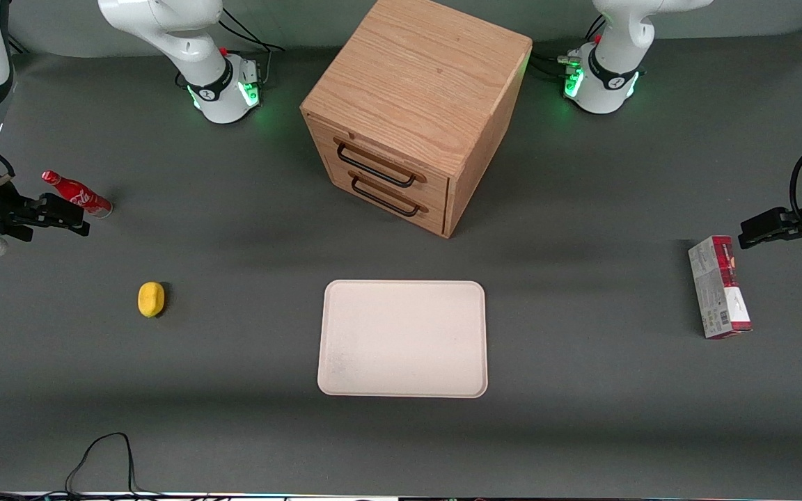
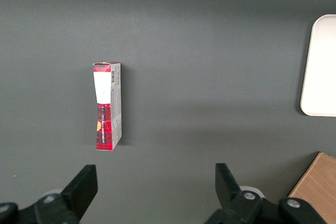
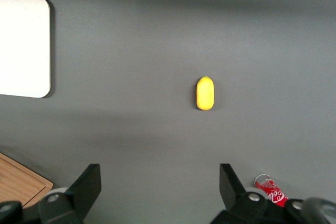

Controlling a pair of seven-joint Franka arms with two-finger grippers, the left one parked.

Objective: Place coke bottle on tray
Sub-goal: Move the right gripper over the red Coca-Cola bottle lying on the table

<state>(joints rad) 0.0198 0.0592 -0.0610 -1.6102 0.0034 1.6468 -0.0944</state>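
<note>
Approach step, nothing grasped yet. Coke bottle [image 1: 77, 195] standing on the desk [image 1: 234, 431] toward the working arm's end, cap pointing up — well apart from the tray. Gripper [image 1: 70, 216] hanging high above the desk near the bottle, fingers spread wide, empty. Yellow object [image 1: 151, 299] nearer the front camera, wooden cabinet [image 1: 415, 111] farther from it than the tray. Next, probably: shift over the bottle's body, line the fingers across it, descend and close — then carry to the tray.

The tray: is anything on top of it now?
Nothing lies on the tray; its whole surface shows. The coke bottle stands on the table well below the open gripper.
</note>
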